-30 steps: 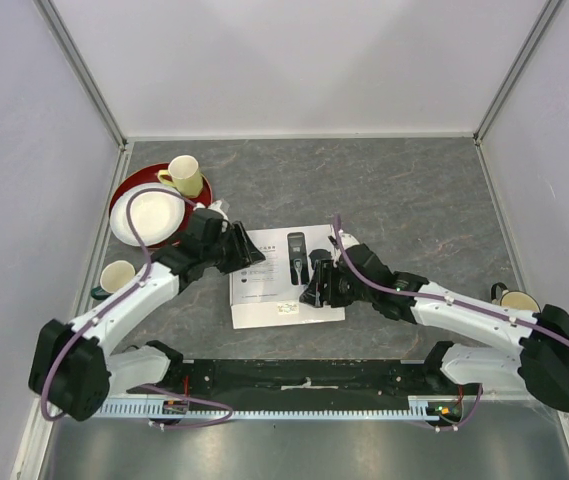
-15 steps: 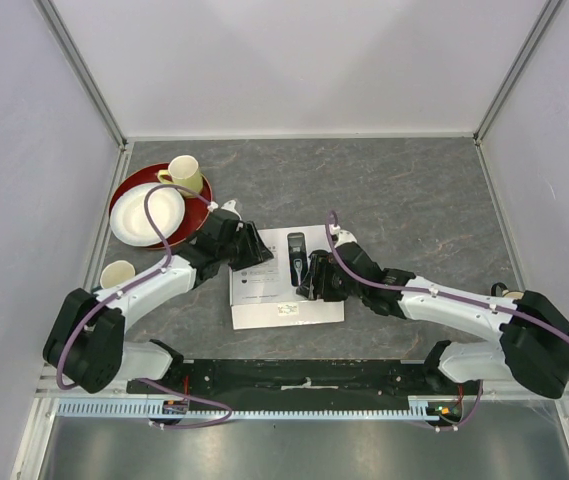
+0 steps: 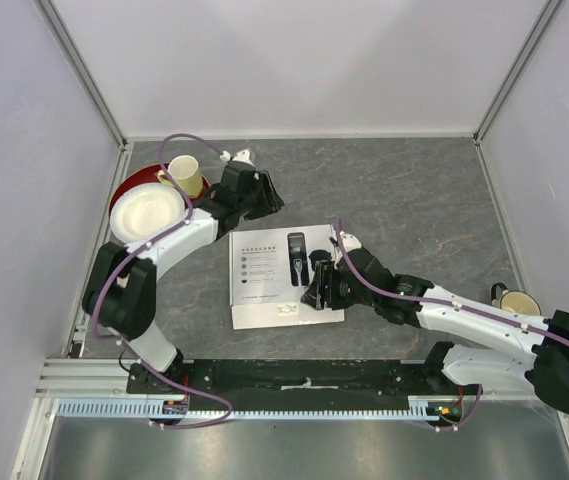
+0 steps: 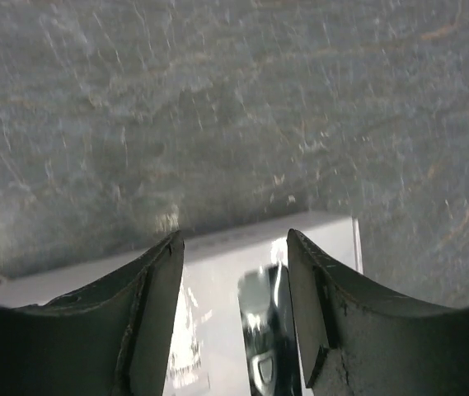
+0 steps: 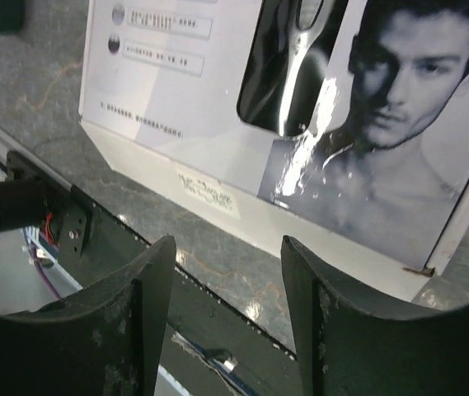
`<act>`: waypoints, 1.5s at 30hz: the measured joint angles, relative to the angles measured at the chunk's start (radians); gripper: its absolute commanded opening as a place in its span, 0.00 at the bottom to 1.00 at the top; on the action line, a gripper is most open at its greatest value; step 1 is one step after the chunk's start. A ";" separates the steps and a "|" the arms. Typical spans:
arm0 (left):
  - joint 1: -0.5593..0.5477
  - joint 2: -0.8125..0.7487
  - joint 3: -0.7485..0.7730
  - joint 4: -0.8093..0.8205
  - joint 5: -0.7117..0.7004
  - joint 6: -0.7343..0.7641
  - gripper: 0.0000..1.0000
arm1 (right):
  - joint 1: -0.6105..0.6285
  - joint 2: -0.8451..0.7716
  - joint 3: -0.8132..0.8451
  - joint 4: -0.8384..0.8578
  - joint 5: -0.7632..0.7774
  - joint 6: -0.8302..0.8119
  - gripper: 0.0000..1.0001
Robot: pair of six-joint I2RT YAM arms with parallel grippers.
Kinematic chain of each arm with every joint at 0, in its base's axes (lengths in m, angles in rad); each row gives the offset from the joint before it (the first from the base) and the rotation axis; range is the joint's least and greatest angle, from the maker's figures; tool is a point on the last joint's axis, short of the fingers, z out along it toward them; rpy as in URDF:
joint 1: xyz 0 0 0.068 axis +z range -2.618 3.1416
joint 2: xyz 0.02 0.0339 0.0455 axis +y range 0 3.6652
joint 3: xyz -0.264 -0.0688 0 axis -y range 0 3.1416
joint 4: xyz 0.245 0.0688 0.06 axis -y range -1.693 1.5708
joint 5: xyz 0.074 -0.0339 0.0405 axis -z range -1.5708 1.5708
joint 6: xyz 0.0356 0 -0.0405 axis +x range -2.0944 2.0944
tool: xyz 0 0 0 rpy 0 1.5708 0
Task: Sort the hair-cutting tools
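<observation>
The left gripper (image 4: 234,247) is open, jaws apart with nothing between them; it hangs over bare table (image 3: 414,190) just past the far edge of the white box (image 3: 259,285), which appears directly below its fingertips in the left wrist view. The right gripper (image 5: 227,247) is likewise open and empty, low above the box's right-hand part, with the near edge of the lid just ahead of its fingers (image 5: 147,289). None of the hair-cutting tools lies loose in any view. The only one shown is a black-and-silver clipper (image 3: 296,256) in a dark panel on the lid, just ahead of the right gripper and well below the left one. It cannot be determined whether this panel is a clear window onto the real item or a printed picture. Expect the box to be light, stiff cardboard with a glossy, reflective lid that offers poor friction when pressed flat. Take hold at an edge or corner of the lid, pinching the rim rather than the face. Expect the clipper to be rigid, dense and smooth. Grip it across the middle of the body, away from the blade end. The box interior is hidden, so its contents cannot be confirmed. The left wrist view is blurred and cuts off most of the lid. A seam is not resolvable.
</observation>
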 measured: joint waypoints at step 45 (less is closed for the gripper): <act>0.128 -0.068 -0.255 -0.026 0.253 0.051 0.46 | -0.273 0.301 0.079 -0.025 0.165 -0.085 0.36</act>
